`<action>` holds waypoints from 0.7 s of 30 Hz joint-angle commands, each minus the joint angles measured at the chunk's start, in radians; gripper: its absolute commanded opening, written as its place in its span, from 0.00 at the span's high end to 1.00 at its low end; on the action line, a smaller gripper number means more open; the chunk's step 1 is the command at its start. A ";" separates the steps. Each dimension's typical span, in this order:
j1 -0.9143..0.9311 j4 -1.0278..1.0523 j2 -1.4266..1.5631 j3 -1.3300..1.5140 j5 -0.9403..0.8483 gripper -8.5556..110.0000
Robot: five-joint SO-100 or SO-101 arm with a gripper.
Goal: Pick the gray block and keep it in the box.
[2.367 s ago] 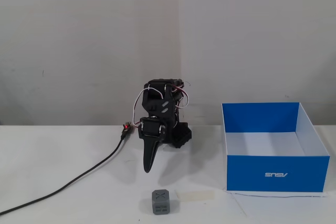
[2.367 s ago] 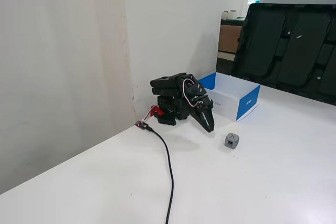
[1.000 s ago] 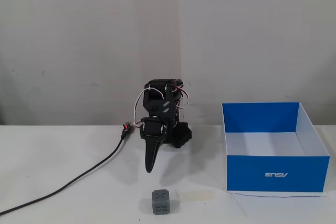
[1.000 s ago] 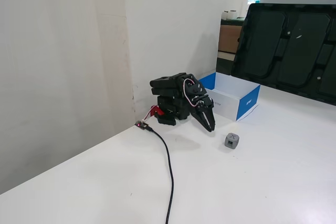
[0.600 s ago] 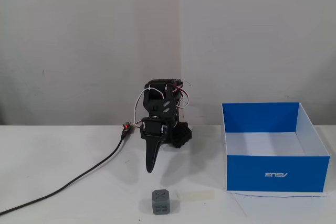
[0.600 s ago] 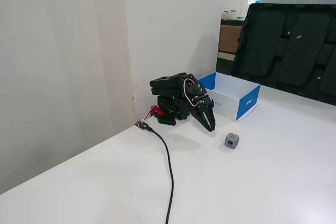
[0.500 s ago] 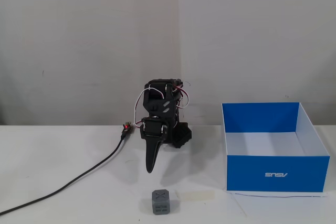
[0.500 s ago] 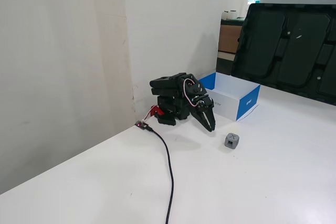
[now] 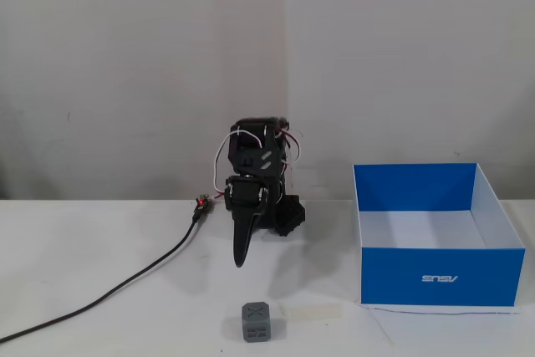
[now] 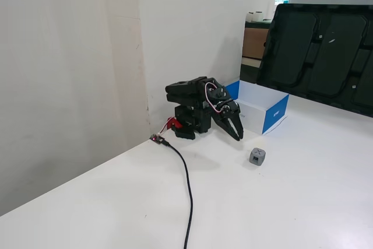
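Note:
The gray block [image 9: 257, 323] is a small dark cube with an X on its face. It sits on the white table at the front, and it also shows in the other fixed view [image 10: 257, 156]. The blue box [image 9: 439, 277] with a white inside and an "ASUS" logo stands open to the right of the block, and in the other fixed view it [image 10: 275, 113] stands behind the arm. My gripper [image 9: 240, 258] hangs folded, tips pointing down at the table, shut and empty. It is behind the block and apart from it, as the other fixed view [image 10: 239, 136] also shows.
A black cable [image 9: 125, 286] runs from the arm's base across the table to the front left. A pale tape strip [image 9: 313, 311] lies flat between block and box. A wall stands right behind the arm. A large black panel [image 10: 320, 51] stands beyond the box.

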 commanded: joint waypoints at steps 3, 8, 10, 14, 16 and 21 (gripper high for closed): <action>-0.041 -0.028 -0.296 -0.245 0.005 0.93; -0.064 -0.026 -0.456 -0.341 0.008 0.93; -0.080 -0.038 -0.471 -0.350 0.012 0.92; -0.103 -0.043 -0.472 -0.367 0.035 0.90; -0.112 -0.043 -0.483 -0.373 0.040 0.88; -0.121 -0.038 -0.581 -0.414 0.048 0.86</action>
